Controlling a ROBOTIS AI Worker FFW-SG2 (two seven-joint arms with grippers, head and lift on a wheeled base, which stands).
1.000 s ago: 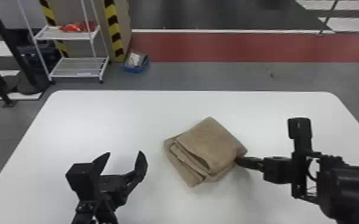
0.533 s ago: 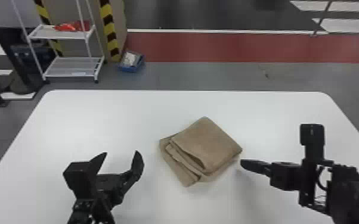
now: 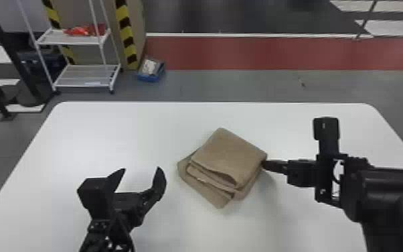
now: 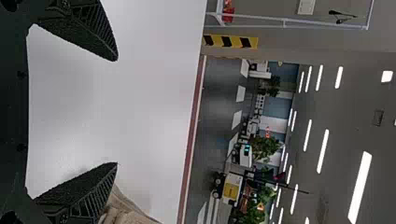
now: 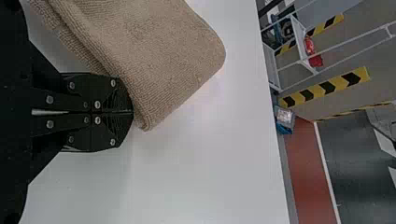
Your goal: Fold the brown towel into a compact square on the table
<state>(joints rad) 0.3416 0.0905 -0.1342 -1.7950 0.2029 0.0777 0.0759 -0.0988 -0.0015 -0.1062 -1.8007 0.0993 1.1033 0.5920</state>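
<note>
– Your R gripper (image 3: 266, 164) moved in since prev frame, tips now at towel's (image 3: 229, 157) right corner.
– Copy. Your claws?
– R closed, touching cloth. Your L gripper (image 3: 140, 171) open, left of towel.
– Towel pos?
– Folded, approx mid-tbl (image 3: 110, 134), layered edges twd you.

Spread fingers (image 4: 88, 28) hang over white table (image 4: 126, 107), brown towel (image 4: 123, 213) behind one.

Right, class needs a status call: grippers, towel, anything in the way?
Left gripper open, left of the brown towel. Right gripper shut, at its right corner. Towel folded, lower layers jutting out at left. No obstacle seen.
</note>
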